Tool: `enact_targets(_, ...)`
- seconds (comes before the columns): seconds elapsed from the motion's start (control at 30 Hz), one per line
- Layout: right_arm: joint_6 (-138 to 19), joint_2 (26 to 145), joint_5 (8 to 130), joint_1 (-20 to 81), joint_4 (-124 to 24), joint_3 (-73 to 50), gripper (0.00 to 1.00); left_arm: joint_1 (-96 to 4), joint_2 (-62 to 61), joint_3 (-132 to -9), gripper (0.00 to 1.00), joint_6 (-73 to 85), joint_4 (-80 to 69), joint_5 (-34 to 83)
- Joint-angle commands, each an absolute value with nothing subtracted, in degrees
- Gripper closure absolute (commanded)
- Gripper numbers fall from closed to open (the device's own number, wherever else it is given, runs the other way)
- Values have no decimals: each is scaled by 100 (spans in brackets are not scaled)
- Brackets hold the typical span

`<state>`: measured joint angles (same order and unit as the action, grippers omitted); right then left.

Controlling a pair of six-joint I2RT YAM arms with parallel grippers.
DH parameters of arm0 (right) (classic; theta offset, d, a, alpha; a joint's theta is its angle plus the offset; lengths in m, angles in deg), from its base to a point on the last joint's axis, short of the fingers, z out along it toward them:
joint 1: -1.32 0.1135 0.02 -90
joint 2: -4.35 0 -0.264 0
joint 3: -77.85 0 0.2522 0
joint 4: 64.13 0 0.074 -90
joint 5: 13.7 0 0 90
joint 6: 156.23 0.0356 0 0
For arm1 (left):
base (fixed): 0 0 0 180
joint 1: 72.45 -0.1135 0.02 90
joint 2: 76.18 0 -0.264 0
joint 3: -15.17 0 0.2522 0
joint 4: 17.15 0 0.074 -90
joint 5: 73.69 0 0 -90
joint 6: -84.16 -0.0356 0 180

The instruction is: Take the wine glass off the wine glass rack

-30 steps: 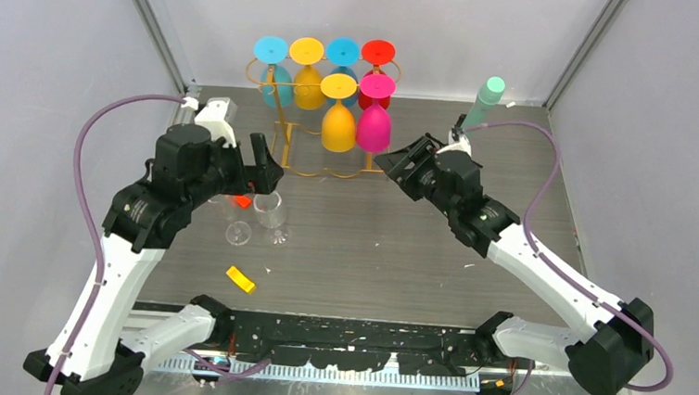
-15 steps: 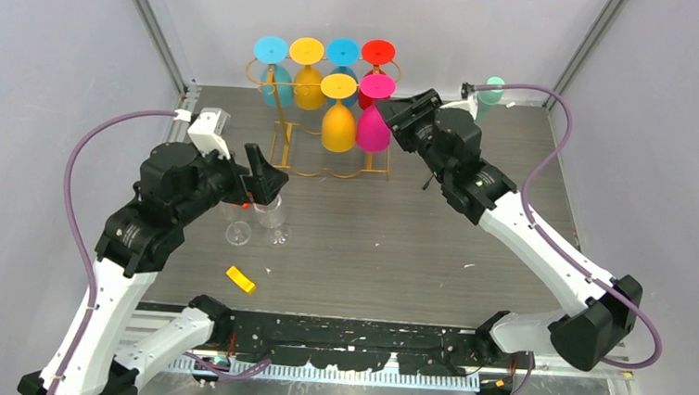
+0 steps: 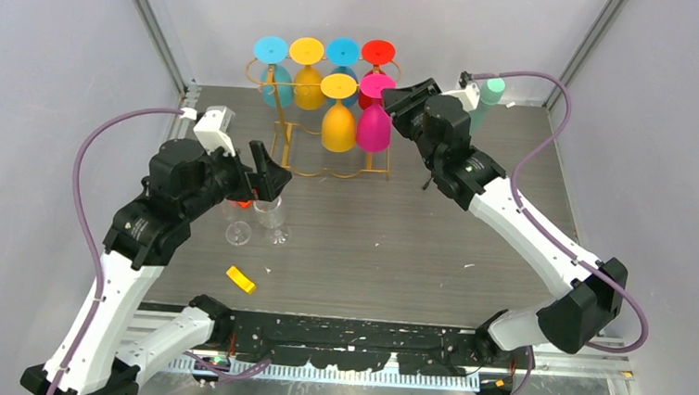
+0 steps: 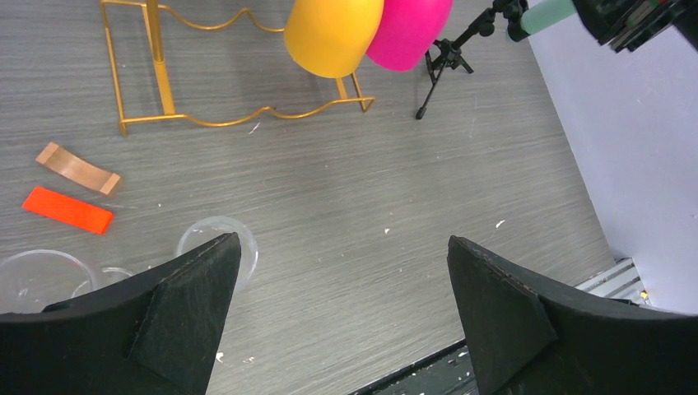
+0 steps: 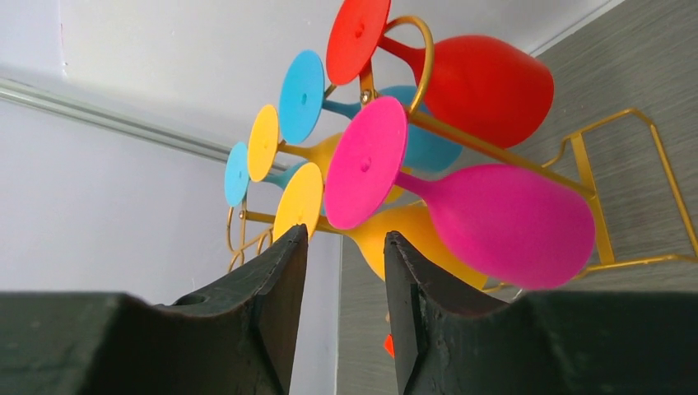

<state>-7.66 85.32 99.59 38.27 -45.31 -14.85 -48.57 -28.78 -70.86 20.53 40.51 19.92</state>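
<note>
The gold wire wine glass rack [image 3: 285,128] stands at the back of the table. Several coloured wine glasses hang upside down from it; the front two are yellow [image 3: 338,124] and pink [image 3: 373,125]. My right gripper [image 3: 392,96] is at the rack's right end, level with the pink glass's foot. In the right wrist view the gripper [image 5: 346,247] is open a narrow gap and empty, just below the pink foot [image 5: 366,160] and beside the rack [image 5: 596,206]. My left gripper [image 3: 269,169] is wide open and empty above two clear glasses [image 3: 270,212].
A black tripod with a green cylinder [image 3: 493,89] stands right of the rack, behind my right arm. A red strip [image 4: 67,210] and a tan strip [image 4: 78,167] lie near the clear glasses. A yellow block [image 3: 241,279] lies near the front.
My right arm has risen and swung back-left, from below the pink glass's bowl to its foot at the rack's right end. My left arm has shifted only slightly.
</note>
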Motion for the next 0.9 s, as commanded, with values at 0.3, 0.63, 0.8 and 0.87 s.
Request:
enact_targets(0.3, -1076, 9058, 10334, 3590, -4253, -2407, 56, -4881, -2821, -7110, 0, 2095, 3936, 1949)
enact_targets(0.63, -942, 9382, 10003, 3481, -4106, -2641, 58, -4881, -2837, -7094, 0, 2105, 3933, 1938)
enact_targets(0.8, -894, 9444, 9995, 3480, -4097, -2647, 63, -4881, -2863, -7096, 0, 2103, 3976, 1923)
enact_targets(0.87, -911, 9477, 9976, 3477, -4143, -2652, 67, -4881, -2871, -7092, 0, 2105, 3981, 1912)
